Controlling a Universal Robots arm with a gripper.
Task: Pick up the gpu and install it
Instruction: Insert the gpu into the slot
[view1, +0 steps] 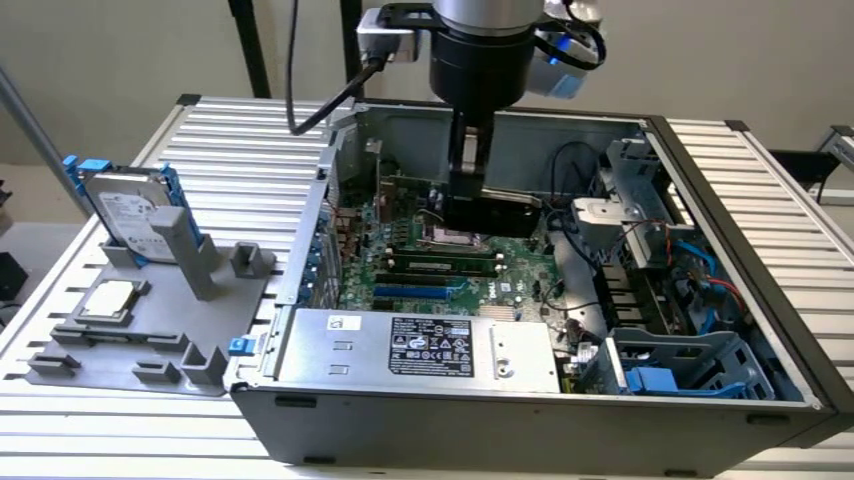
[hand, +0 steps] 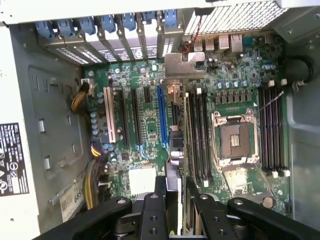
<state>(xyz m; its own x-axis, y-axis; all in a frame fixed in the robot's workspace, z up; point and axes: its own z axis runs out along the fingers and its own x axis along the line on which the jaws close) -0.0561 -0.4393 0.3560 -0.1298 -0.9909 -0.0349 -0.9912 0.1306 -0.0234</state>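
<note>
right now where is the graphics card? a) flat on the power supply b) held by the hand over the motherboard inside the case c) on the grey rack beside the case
b: the hand grips the graphics card on edge over the motherboard, inside the case.

Black sticker (view1: 431, 352) on the silver metal power-supply box (view1: 521, 362), 6 o'clock from the green motherboard (view1: 461, 262): white print and round marks, illegible.
White label (view1: 127, 215) on the silver hard drive (view1: 150, 183), 9 o'clock from that board: illegible.
Pale sticker (hand: 74, 198) on the grey case floor (hand: 50, 100): digits "65", rest hidden.
</note>
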